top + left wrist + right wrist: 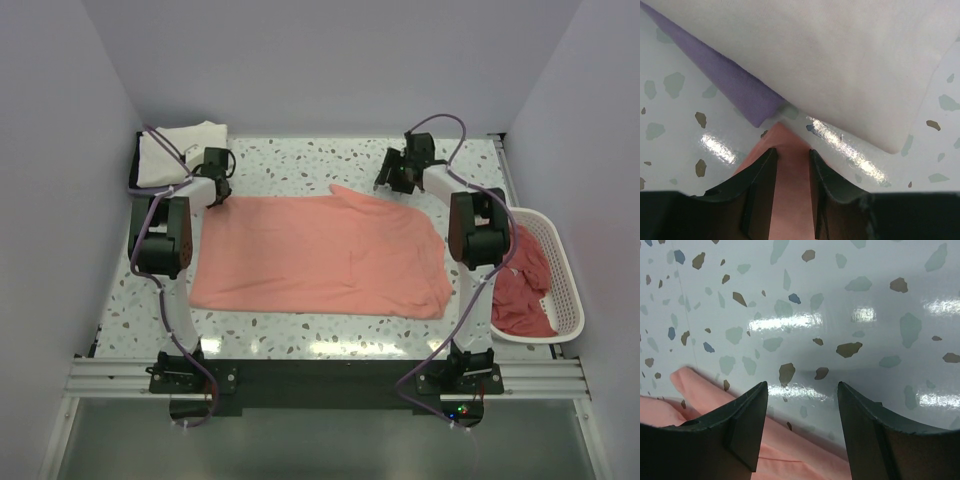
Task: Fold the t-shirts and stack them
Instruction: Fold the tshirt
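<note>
Jaws of the left gripper (792, 152) stood narrowly apart astride a corner of the salmon-pink t-shirt (320, 255), spread flat on the bench (290, 165); the right gripper (802, 385) hung wide open just beside its far edge.

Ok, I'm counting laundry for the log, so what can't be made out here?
- How many red t-shirts fill the basket: top view, bunched together, partly behind the right arm.
- Folds of the cream t-shirt: top view, too small; left wrist view, cut off by edges.
- Far left corner of the salmon t-shirt: top view, under the left gripper.
</note>
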Motion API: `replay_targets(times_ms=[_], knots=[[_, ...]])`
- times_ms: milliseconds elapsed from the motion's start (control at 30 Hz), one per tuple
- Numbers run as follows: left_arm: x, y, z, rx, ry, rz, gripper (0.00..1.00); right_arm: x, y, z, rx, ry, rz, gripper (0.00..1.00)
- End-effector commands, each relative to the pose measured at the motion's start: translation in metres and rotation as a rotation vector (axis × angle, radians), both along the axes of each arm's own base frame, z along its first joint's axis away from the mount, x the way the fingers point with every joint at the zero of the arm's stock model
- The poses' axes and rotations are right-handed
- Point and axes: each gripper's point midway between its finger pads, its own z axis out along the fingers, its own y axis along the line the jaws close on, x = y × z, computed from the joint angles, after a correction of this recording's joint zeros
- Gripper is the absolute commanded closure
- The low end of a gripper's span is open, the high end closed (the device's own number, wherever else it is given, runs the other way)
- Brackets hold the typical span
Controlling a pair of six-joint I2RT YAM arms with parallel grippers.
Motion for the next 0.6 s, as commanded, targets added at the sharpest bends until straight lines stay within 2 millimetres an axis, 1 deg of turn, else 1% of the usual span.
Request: replay_targets(times_ms=[0,33,100,133,167,333,567], knots=[[0.002,0.000,-0.011,-0.017,-0.005,0.018,0.64,0.001,0.017,0.008,-0.006,-0.008,0.072,0.39],[0.002,0.000,-0.011,-0.017,-0.005,0.018,0.64,-0.004,0.025,0.006,-0.009,0.002,0.092,0.39],[0.000,0.001,-0.014,-0.020,0.000,0.019,0.64,-0.010,0.030,0.003,-0.018,0.010,0.112,0.38],[0.000,0.001,-0.014,-0.019,0.000,0.020,0.64,-0.011,0.035,0.008,-0.016,-0.007,0.122,0.38],[0.000,0.000,-0.015,-0.023,-0.001,0.020,0.64,-0.016,0.037,0.005,-0.015,0.000,0.129,0.37],[-0.002,-0.002,-0.020,-0.036,0.001,0.012,0.64,-0.027,0.054,0.005,-0.056,0.012,0.190,0.37],[0.000,0.000,-0.026,-0.079,0.001,0.006,0.64,-0.039,0.065,-0.005,-0.099,0.049,0.214,0.39]])
